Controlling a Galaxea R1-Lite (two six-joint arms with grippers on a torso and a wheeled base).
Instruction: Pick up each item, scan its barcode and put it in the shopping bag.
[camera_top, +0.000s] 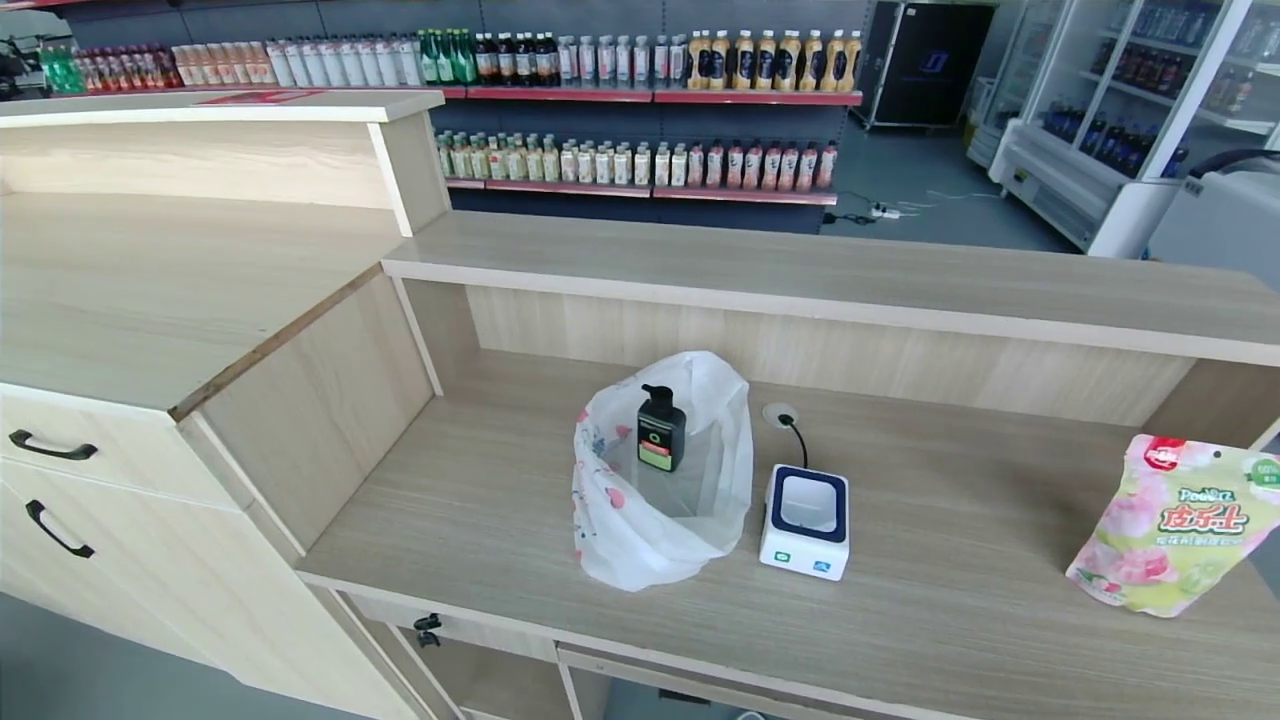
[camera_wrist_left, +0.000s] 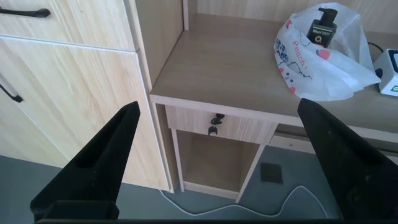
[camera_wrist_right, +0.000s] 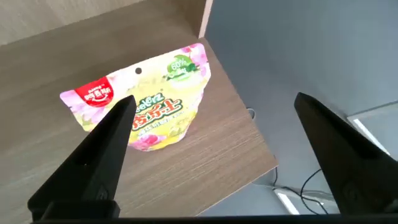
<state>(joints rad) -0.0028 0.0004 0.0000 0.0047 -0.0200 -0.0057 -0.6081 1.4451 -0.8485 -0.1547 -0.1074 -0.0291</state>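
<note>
A white shopping bag (camera_top: 660, 500) stands open on the wooden counter (camera_top: 950, 590), with a black pump bottle (camera_top: 661, 428) upright inside it. To the bag's right sits a white barcode scanner (camera_top: 806, 520) with a dark-rimmed window and a black cable. A flowery refill pouch (camera_top: 1180, 520) lies at the counter's right end. My left gripper (camera_wrist_left: 224, 168) hangs open above the counter's front left corner, well short of the shopping bag (camera_wrist_left: 323, 62) and the bottle (camera_wrist_left: 322, 28). My right gripper (camera_wrist_right: 217, 165) is open above the counter's right edge, with the pouch (camera_wrist_right: 146, 99) just beyond its fingertips.
A raised ledge (camera_top: 830, 270) runs along the counter's back, and a taller cabinet (camera_top: 150, 300) with drawers walls off its left side. A locked drawer (camera_wrist_left: 217, 121) sits under the counter front. Drink shelves and coolers stand in the room behind.
</note>
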